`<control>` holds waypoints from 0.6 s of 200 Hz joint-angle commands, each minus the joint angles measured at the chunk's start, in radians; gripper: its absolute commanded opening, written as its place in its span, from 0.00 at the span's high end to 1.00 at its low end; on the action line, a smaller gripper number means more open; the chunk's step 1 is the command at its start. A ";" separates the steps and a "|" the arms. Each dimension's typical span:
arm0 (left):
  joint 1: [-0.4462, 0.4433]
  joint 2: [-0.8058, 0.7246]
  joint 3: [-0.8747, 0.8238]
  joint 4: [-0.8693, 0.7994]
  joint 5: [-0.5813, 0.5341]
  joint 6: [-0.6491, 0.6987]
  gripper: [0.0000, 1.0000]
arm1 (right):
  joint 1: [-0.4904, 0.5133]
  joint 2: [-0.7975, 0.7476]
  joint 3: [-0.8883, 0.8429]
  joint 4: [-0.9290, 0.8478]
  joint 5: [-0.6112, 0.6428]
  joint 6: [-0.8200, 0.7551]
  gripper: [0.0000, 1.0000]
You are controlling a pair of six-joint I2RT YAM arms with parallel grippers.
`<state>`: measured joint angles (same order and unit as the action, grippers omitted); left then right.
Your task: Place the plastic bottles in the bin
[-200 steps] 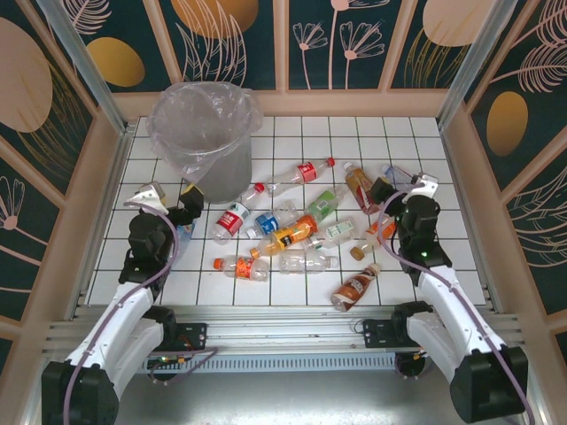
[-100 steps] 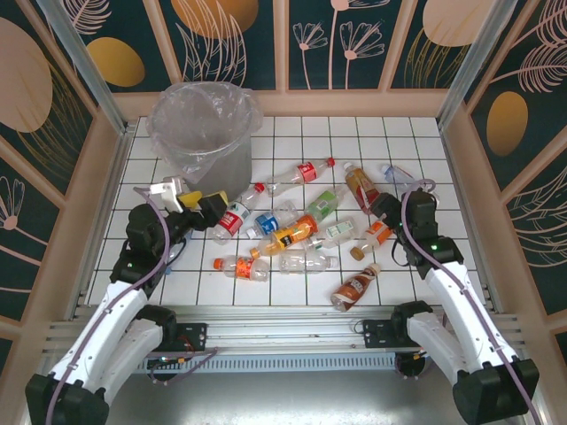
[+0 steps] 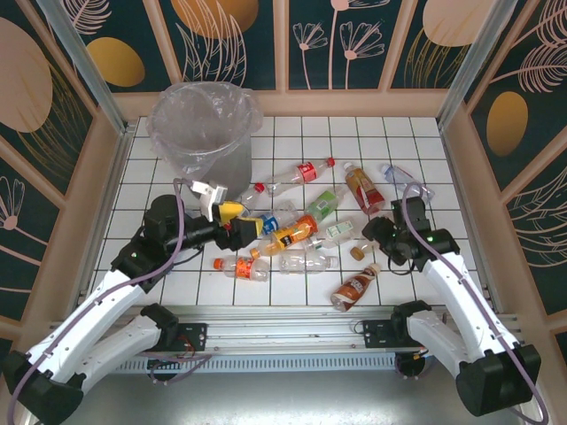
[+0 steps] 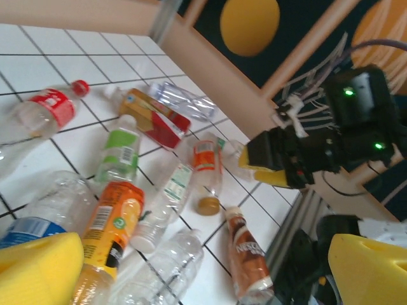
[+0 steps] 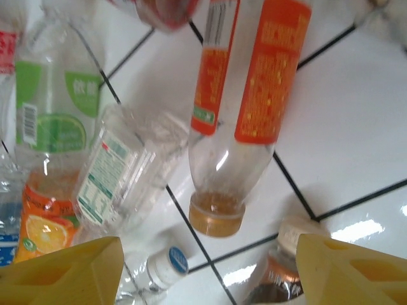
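Several plastic bottles lie scattered on the white tiled table (image 3: 142,266). The grey bin (image 3: 205,133), lined with a clear bag, stands at the back left. My left gripper (image 3: 244,228) hangs open over the left side of the pile; its yellow fingers (image 4: 38,267) frame a clear bottle (image 4: 165,264) and a brown coffee bottle (image 4: 245,254). My right gripper (image 3: 376,232) is open just above an orange-labelled bottle (image 5: 254,82), whose amber cap (image 5: 216,219) points at the gap between the fingers (image 5: 353,270). Nothing is held.
Wooden walls and metal posts enclose the table. A red-labelled bottle (image 3: 306,171), a brown one (image 3: 359,186) and a crushed clear one (image 3: 403,174) lie farther back. An orange juice bottle (image 3: 292,235) and a green-labelled one (image 3: 323,204) lie mid-pile.
My left arm has swung from beside the bin rightward over the bottle pile. My right gripper has come forward and down onto the orange-labelled bottle, its jaws narrowing.
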<state>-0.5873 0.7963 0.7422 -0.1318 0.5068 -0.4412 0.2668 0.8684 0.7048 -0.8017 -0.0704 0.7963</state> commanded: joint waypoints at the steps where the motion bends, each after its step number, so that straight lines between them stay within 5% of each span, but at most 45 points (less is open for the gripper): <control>1: -0.023 0.007 0.038 -0.084 0.097 0.100 0.01 | 0.037 -0.011 -0.043 -0.065 -0.049 0.058 0.30; 120: -0.036 -0.049 -0.010 -0.069 0.163 0.102 0.01 | 0.156 -0.005 -0.175 -0.104 -0.037 0.216 0.36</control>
<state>-0.6193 0.7784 0.7231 -0.2150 0.6254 -0.3405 0.4103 0.8688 0.5507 -0.8768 -0.1066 0.9611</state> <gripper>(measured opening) 0.985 0.646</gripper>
